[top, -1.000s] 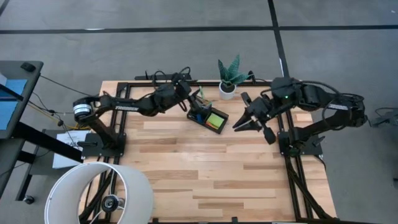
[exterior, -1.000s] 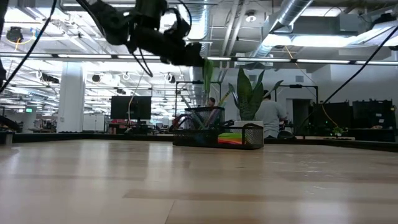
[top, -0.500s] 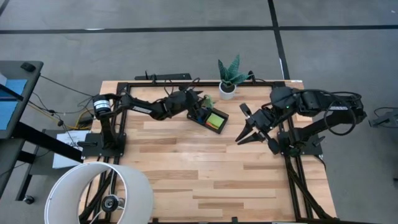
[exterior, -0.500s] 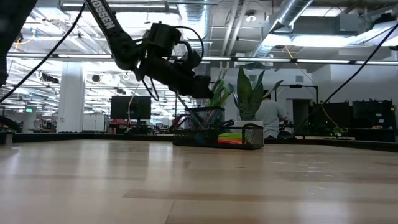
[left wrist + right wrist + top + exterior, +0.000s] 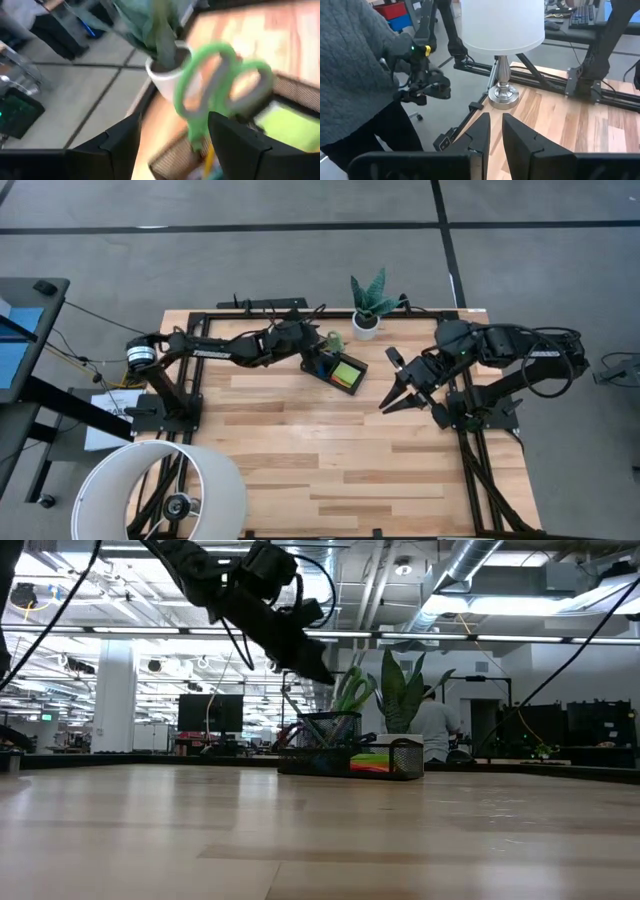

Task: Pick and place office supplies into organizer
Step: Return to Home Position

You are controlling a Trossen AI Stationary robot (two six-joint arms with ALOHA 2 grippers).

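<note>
Green-handled scissors (image 5: 196, 131) stand handles-up in the organizer (image 5: 405, 758); the left hand (image 5: 318, 668), released and empty, hangs just above the organizer, so placement looks complete, while the right hand (image 5: 395, 402) waits beside the organizer.

The left gripper (image 5: 318, 668) hangs above the black organizer (image 5: 402, 759), where green-handled scissors (image 5: 348, 695) stand upright.

You have one organizer (image 5: 336, 370) on the table, with one pair of scissors (image 5: 220, 85) and one sticky-note pad (image 5: 348, 373). You can also count one potted plant (image 5: 368, 300), one lamp (image 5: 160, 490), the left gripper (image 5: 318, 345) and the right gripper (image 5: 392, 395).
</note>
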